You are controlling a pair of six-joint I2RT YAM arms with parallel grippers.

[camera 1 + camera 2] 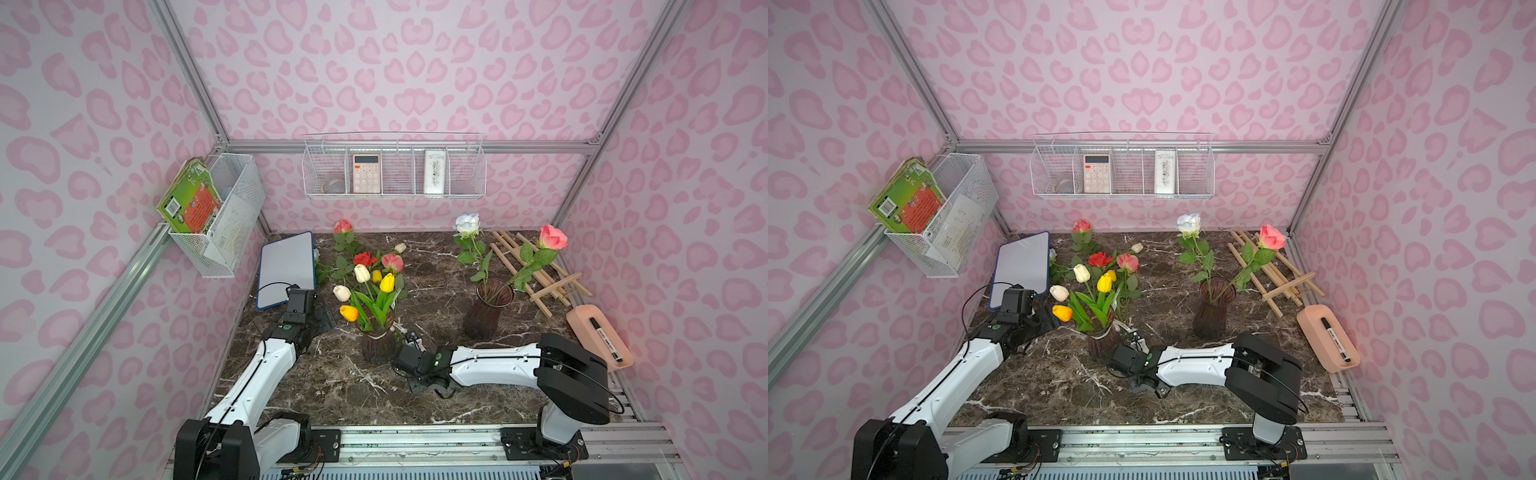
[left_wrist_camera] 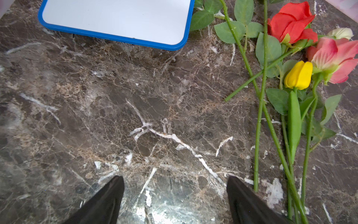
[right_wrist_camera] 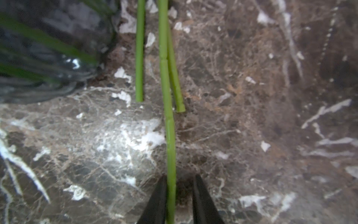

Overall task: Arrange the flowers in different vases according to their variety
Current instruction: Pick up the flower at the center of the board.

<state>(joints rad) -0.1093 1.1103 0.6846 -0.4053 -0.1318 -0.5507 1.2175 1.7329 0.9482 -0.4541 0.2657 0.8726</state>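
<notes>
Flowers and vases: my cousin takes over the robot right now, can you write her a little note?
Left gripper: open, above the brown marble table.
Right gripper: jaws narrowed around a green stem lying on the table, a gap at one finger, not clamped.
Done: yellow and white tulips stand in the near dark ribbed glass vase; a white rose and a pink rose stand in the far dark ribbed vase.
Left: red rose, loose pink rose, loose yellow tulip and white bud lying on the table.
</notes>
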